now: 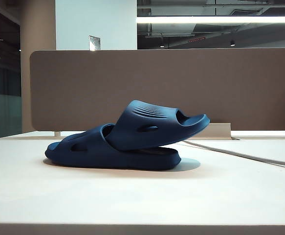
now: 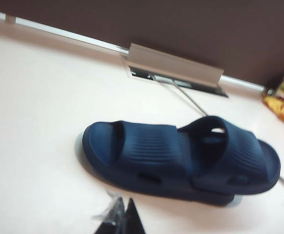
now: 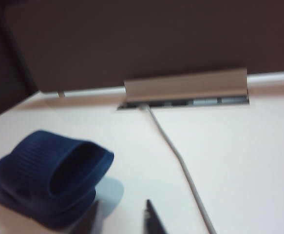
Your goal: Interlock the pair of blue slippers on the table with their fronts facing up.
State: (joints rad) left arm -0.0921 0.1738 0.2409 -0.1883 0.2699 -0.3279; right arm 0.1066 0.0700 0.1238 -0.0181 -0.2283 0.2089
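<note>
Pair of blue slippers (image 1: 127,142) interlocked on bench (image 1: 132,196); light, springy foam, grab by strap. Left tool (image 2: 124,214) closed empty, right tool (image 3: 122,217) part-open, both clear.

I count two slippers (image 1: 127,142) on one table (image 1: 132,200), one divider (image 1: 83,83) behind, one cable (image 1: 240,155) and one cable hatch (image 2: 176,68). I see two grippers: left (image 2: 122,214), right (image 3: 122,217).
</note>
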